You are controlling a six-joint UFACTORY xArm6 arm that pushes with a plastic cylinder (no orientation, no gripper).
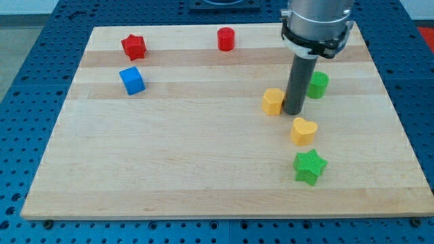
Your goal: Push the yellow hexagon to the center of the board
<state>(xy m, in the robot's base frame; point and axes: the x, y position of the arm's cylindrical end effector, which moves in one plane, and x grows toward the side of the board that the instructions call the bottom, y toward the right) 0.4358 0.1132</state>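
The yellow hexagon point(272, 102) sits on the wooden board point(203, 163), right of the board's middle. My tip point(293, 112) stands just to the hexagon's right, touching or nearly touching its side. The dark rod rises from there to the arm's grey end at the view's top.
A yellow heart point(303, 131) lies just below my tip. A green star point(309, 167) lies below that. A green cylinder point(317, 85) sits right of the rod. A red cylinder point(226, 38), a red star point(133, 46) and a blue cube point(132, 80) lie toward the view's top left.
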